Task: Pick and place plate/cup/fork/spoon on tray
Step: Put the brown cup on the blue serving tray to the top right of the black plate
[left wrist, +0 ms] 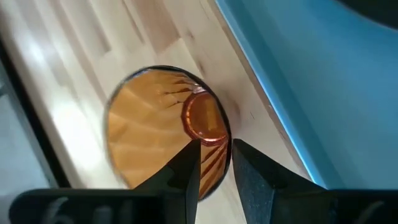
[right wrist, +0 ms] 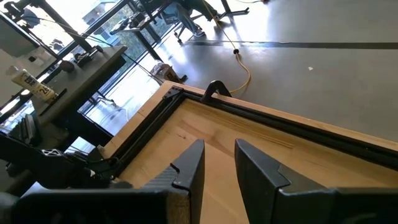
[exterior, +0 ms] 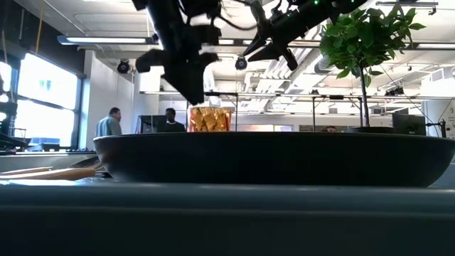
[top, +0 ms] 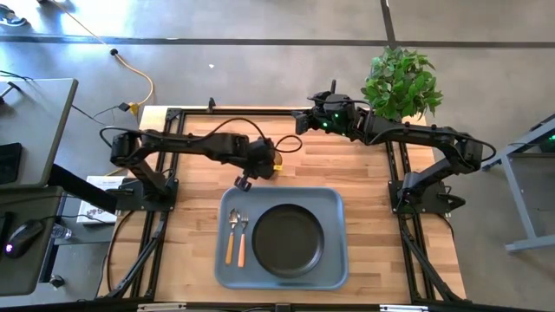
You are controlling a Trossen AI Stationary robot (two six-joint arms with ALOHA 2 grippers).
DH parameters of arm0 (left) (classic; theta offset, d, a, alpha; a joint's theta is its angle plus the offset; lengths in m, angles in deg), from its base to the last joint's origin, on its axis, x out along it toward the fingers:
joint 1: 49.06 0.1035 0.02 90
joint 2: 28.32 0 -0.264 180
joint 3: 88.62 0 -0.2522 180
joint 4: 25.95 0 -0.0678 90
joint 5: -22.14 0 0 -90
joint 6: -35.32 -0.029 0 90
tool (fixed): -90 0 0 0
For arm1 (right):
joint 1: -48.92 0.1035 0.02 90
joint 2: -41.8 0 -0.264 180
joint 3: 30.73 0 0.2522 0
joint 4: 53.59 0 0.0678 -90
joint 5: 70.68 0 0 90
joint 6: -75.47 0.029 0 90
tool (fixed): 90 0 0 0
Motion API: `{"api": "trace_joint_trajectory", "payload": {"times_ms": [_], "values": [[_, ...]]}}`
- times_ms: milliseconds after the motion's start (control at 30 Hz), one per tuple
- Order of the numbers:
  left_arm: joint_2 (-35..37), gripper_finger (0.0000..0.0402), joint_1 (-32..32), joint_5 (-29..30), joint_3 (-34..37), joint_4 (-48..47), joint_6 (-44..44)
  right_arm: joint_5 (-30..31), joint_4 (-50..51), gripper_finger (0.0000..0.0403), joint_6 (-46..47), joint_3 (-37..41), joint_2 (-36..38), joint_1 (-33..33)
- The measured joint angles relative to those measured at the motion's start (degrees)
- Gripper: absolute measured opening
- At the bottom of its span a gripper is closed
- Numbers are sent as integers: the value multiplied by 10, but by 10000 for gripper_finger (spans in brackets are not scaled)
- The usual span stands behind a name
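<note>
I see the light blue-grey tray (top: 282, 276) in the lower centre of the high view, flat on the table. On its right part sits the round matte black plate (top: 288, 240). At the tray's left side, the spoon (top: 231, 236) and the fork (top: 243, 237) lie side by side, metal ends toward the frame's top, orange handles toward the bottom. The amber ribbed cup (left wrist: 163, 127) stands upright on the wood just off the tray's upper edge.

Open-plan lab: exposed ceiling ducts (exterior: 284, 67), workbenches (right wrist: 74, 81).
</note>
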Motion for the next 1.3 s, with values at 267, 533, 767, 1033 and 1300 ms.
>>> {"api": "trace_joint_trajectory", "payload": {"times_ms": [267, 533, 767, 1033, 1300], "values": [[64, 83, -8, 63, 0, -23, 10, 0, -34, 79, -9, 0, 0, -4], [140, 83, -2, 95, 0, -46, 99, -16, -81, 79, -104, -30, -1, -8], [199, 83, 6, 135, -1, -82, 206, -17, 9, 79, -176, -104, -2, -8], [251, 83, 29, 153, -1, -141, 296, -66, 137, 79, -172, -159, -49, -7], [270, 83, 44, 152, -1, -165, 315, -100, 183, 88, -156, -162, -85, 4]]}}
